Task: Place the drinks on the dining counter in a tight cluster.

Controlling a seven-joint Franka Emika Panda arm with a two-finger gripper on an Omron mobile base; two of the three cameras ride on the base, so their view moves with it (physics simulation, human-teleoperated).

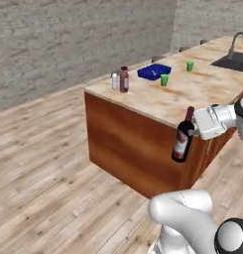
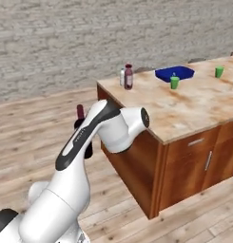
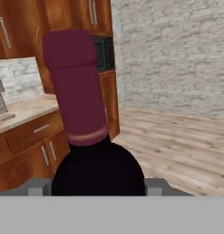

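Note:
My gripper (image 1: 194, 132) is shut on the dark wine bottle (image 1: 182, 138), gripping it just below its red neck. It holds the bottle upright in the air, off the near edge of the dining counter (image 1: 192, 96) and lower than its top. In the hand view the red neck (image 3: 77, 91) rises between my fingertips (image 3: 38, 186). From the right base view my arm covers most of the wine bottle (image 2: 80, 112). The maroon juice bottle (image 1: 124, 79) (image 2: 129, 77) and the small clear water bottle (image 1: 114, 79) (image 2: 122, 76) stand side by side at the counter's far left corner.
A blue tray (image 1: 154, 72) (image 2: 174, 73) and two green cups (image 1: 164, 80) (image 1: 190, 66) sit further along the counter. The dark sink (image 1: 234, 60) with its grey faucet (image 1: 237, 39) is at the far right. Wooden floor surrounds the island.

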